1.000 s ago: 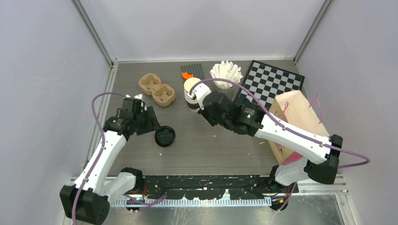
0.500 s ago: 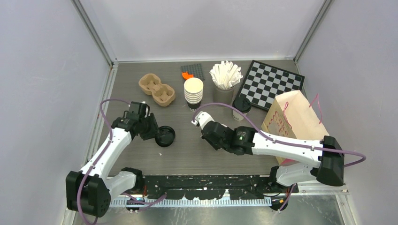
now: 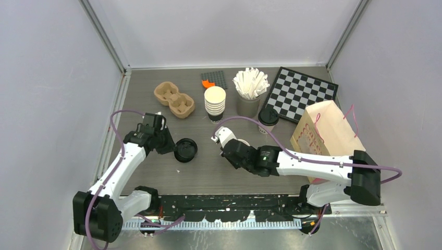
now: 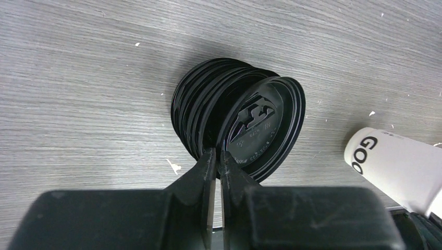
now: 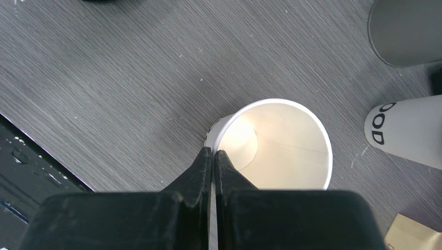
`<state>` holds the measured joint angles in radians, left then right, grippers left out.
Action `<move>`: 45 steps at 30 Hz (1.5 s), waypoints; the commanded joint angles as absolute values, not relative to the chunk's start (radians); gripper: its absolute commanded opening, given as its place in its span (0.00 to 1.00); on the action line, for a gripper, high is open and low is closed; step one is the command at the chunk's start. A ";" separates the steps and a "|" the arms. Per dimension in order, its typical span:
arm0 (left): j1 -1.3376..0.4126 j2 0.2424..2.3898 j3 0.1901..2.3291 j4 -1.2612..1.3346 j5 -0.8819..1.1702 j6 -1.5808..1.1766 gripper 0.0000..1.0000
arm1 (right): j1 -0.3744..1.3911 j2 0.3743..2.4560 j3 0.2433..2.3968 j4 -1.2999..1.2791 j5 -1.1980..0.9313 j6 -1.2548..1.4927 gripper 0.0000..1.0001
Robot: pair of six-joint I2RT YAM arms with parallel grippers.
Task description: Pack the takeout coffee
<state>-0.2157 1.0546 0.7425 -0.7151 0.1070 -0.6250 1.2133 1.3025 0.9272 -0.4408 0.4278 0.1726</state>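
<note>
The desk carries a paper bag at the right, and one capped takeout coffee stands just left of it. The right fingers pinch an open cup by its rim, where the thin wall could buckle. The left fingers are closed on the top lid of the lid stack, and a second lid might cling to it.

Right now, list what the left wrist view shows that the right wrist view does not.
Only left wrist: a stack of black lids, with the left gripper pinching the rim of the tilted top lid. Only right wrist: the right gripper shut on the rim of a lidless paper cup, plus a dark grey cup and a brown bag corner. Both: the grey wood-grain tabletop and a white lettered cup, perhaps not the same one.
</note>
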 commanded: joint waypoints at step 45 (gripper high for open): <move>-0.215 0.649 0.599 -0.036 0.936 -1.392 0.00 | 1.247 0.737 0.541 0.534 -0.115 -0.827 0.96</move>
<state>-0.2157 0.6621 0.6491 -0.3435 0.8127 -1.1366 1.2427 0.7532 0.5053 0.4313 -0.0154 -0.6670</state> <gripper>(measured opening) 0.007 0.946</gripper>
